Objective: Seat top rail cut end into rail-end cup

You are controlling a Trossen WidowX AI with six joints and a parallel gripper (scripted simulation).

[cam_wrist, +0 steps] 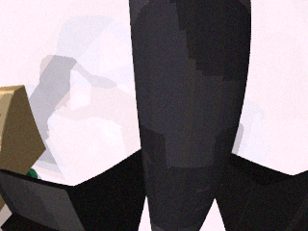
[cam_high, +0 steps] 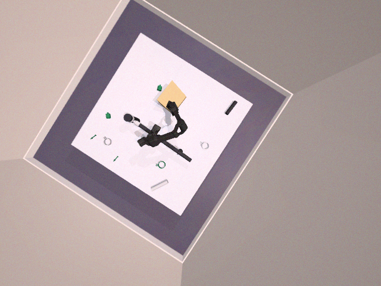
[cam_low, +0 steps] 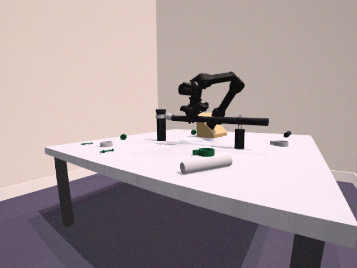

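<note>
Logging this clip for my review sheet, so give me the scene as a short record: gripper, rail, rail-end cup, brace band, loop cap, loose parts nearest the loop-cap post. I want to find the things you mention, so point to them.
gripper (cam_low: 191, 120): shut on the rail
rail (cam_high: 184, 155) (cam_low: 255, 121) (cam_wrist: 192, 96): cut end at the cup; seating depth unclear
rail-end cup (cam_low: 169, 116): beside the big post (cam_low: 161, 129)
brace band (cam_low: 160, 116): just below the post cap (cam_high: 128, 117) (cam_low: 160, 110)
loop cap: loop around rail
loose nearby: green band (cam_high: 161, 164) (cam_low: 206, 152)

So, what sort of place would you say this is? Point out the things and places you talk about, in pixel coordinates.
Probably a robot test room: an arm (cam_high: 181, 126) (cam_low: 236, 83) above a white table (cam_high: 135, 74) (cam_low: 259, 173), with model fence posts (cam_low: 160, 129) (cam_low: 239, 139) and bare walls.
</note>
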